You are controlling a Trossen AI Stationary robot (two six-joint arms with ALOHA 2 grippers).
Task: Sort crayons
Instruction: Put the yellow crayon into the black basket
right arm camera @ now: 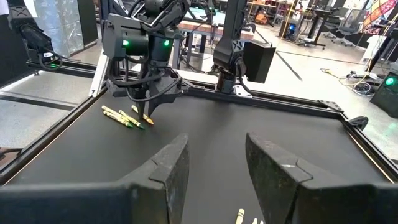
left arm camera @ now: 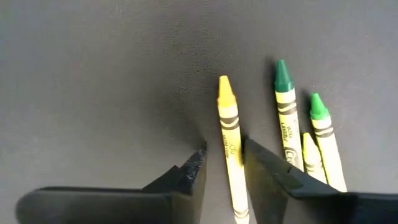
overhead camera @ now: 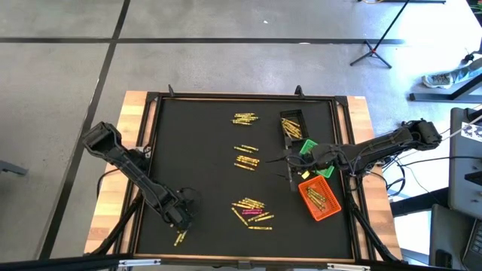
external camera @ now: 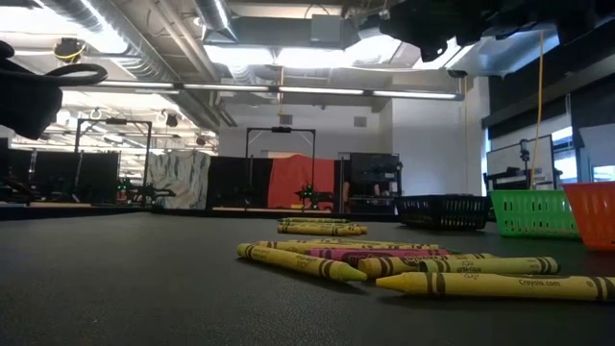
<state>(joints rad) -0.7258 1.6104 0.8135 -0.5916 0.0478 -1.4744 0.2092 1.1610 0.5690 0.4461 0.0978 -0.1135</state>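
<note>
Looking down on the desk (overhead camera: 151,120), you see a black mat (overhead camera: 203,173) that covers it inside a dark frame, with wood showing at both sides. At the mat's right side three bins are close together: the black bin (overhead camera: 293,125) farthest from you, the green bin (overhead camera: 309,147) in the middle and the orange bin (overhead camera: 318,198) nearest, and both the black one and the orange one hold crayons.

Your left end effector (left arm camera: 222,163) is low over the mat's near left corner. Its fingers are narrow, one on each side of a yellow crayon (left arm camera: 229,143) that lies flat on the mat; you cannot tell if they already press it. Just beside this crayon lie two green crayons (left arm camera: 285,112) and one more yellow one.

Your right end effector (right arm camera: 217,163) hangs above the mat near the green bin, with its fingers apart and nothing between them.

Other crayons (overhead camera: 252,213), mostly yellow with a few pink, lie in loose groups along the mat's middle, from the far edge to the near one.
</note>
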